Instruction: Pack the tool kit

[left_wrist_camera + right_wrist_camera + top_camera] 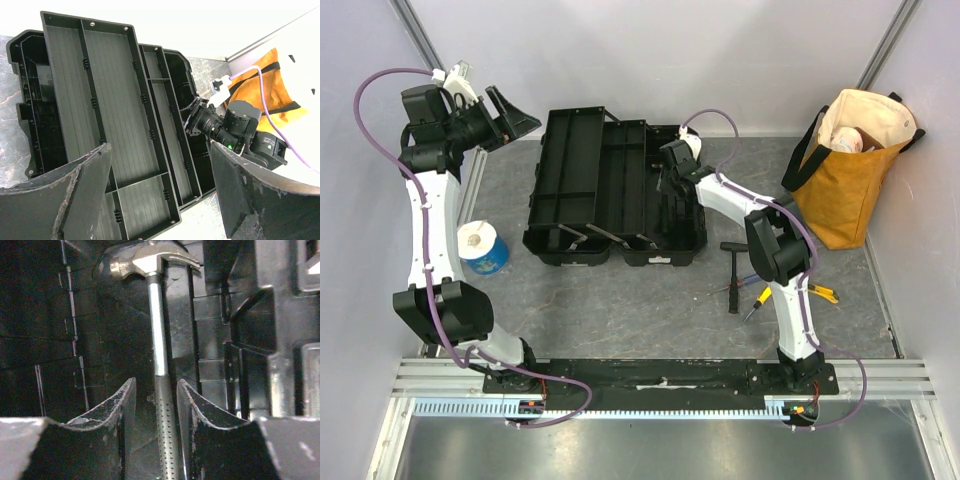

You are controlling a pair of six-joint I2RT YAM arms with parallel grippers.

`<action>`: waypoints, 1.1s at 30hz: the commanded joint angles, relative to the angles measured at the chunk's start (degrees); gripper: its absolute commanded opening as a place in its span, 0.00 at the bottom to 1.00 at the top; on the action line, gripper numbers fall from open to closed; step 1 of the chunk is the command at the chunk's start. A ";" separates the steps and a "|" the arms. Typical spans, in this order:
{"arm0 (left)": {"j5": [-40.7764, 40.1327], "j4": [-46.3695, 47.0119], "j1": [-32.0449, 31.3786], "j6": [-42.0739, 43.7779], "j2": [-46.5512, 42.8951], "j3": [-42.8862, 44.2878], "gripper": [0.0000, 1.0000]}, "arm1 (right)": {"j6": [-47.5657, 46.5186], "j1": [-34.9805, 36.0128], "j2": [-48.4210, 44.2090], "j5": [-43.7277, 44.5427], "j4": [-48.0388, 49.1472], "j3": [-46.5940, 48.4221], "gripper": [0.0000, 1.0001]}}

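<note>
The black toolbox [615, 190] stands open at mid-table, its tray lifted out to the left; the ribbed tray fills the left wrist view [115, 100]. My right gripper [670, 185] reaches down into the box's right half. In the right wrist view its fingers [156, 385] are apart on either side of a hammer's dotted handle [165, 430]. The handle is near the right finger, with a gap on the left. The steel head [145, 262] lies further in. My left gripper [515, 122] is wide open and empty, held high beyond the box's left end [159, 150].
A second hammer [733, 265], a yellow-handled tool [757, 302] and another yellow-handled tool [822, 293] lie on the table right of the box. A mustard tote bag [850, 170] stands at the far right. A blue-and-white paper roll [480, 248] sits by the left arm.
</note>
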 commanded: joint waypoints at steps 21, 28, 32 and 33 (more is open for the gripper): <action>5.57 2.73 -0.10 -1.03 -3.87 -3.76 0.85 | -4.17 -6.86 -38.07 7.88 -13.78 -29.06 0.66; 4.79 1.76 -0.19 -1.11 -4.66 -5.16 0.85 | -5.67 -8.09 -41.68 4.54 -14.22 -38.22 0.80; 3.56 0.71 -0.19 -0.41 -5.80 -5.95 0.85 | -5.76 -8.09 -40.20 2.78 -13.43 -40.86 0.82; 3.29 0.45 -0.27 -0.32 -6.06 -5.87 0.85 | -5.67 -8.09 -39.76 2.17 -13.17 -41.38 0.82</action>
